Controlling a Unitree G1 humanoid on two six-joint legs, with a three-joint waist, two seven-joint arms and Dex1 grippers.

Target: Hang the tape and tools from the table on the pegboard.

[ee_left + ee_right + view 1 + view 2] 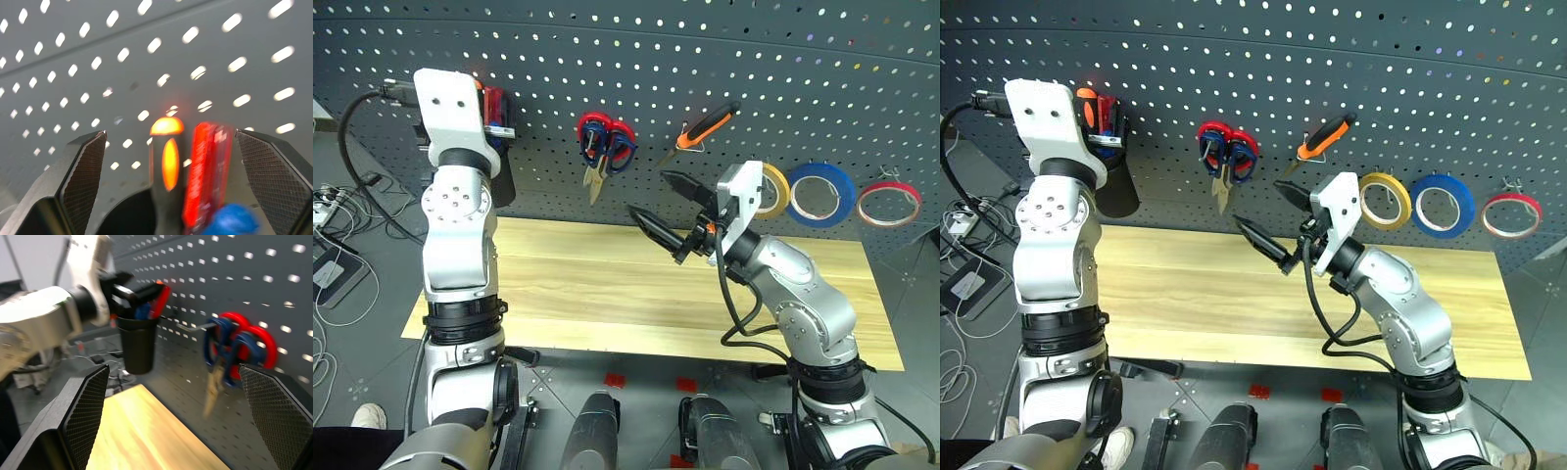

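The pegboard (724,69) fills the back. On its hooks hang the dark-blue-handled scissors (621,149) over a red-handled pair, the orange-and-black tool (707,125) and the yellow tape (774,189). The blue-handled screwdriver (230,220) stands in a black cup (500,178) on the board, beside an orange handle (169,156) and a red one. My left gripper (170,132) is up at that cup, open, its fingers on either side of the handles and apart from them. Above the table (607,284), my right gripper (651,194) is open and holds nothing.
A larger blue roll (822,194) and a thin red roll (889,204) hang right of the yellow tape. Cables and small devices (333,264) lie on the floor to the left of the table.
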